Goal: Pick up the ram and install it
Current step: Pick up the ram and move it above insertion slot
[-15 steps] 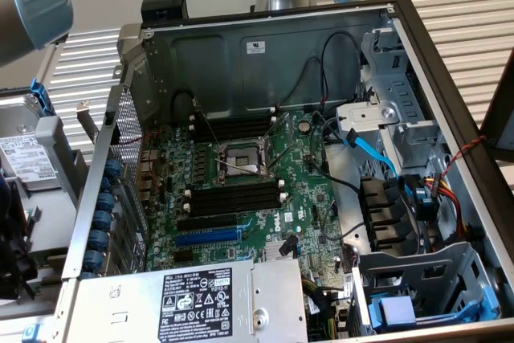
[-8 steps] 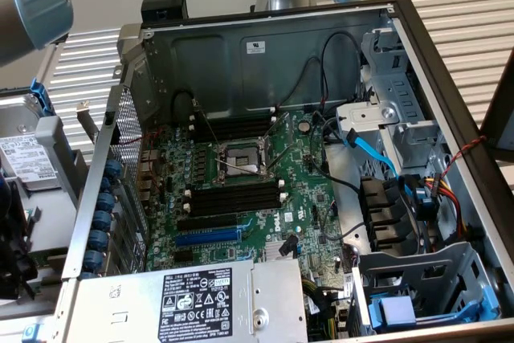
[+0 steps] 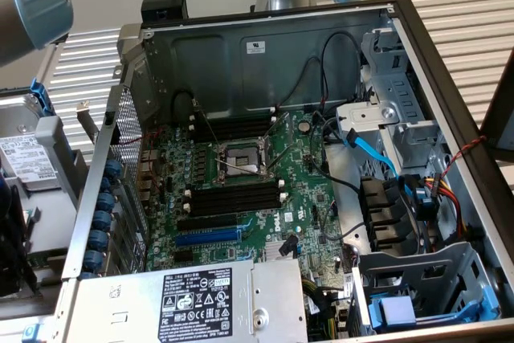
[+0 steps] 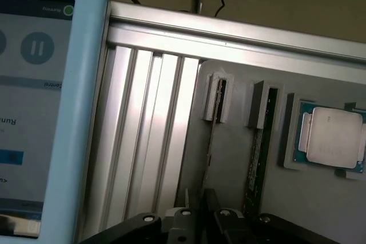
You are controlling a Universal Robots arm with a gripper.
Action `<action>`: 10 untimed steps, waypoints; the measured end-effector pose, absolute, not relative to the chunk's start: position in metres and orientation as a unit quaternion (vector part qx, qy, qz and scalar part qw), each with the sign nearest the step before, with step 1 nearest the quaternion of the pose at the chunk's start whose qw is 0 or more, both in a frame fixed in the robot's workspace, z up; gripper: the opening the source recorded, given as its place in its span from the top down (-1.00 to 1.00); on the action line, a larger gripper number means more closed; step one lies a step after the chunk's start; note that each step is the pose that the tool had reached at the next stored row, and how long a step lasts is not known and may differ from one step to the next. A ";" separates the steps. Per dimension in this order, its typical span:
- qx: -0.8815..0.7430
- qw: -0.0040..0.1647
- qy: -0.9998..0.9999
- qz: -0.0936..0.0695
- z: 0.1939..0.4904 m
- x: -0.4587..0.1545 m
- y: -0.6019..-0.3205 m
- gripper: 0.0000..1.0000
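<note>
Where ram [image 4: 209,152] stands edge-on in gray holder [image 4: 210,92], gripper [image 4: 203,199] sits at it; grip cannot tell.

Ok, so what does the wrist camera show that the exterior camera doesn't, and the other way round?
From the wrist view: the gripper close to the ram, which stands edge-on in a grey holder, a second stick beside it, a processor chip and a touchscreen. From the exterior view: the open computer case, its motherboard, the empty black memory slots and the blue expansion slot. In both: a ribbed aluminium surface.
</note>
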State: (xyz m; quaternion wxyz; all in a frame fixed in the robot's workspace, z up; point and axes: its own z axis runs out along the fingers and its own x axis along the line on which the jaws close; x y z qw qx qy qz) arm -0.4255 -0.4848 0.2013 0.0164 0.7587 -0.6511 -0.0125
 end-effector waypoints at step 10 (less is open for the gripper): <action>0.759 0.016 -0.651 -0.013 0.201 -0.425 -0.485 0.71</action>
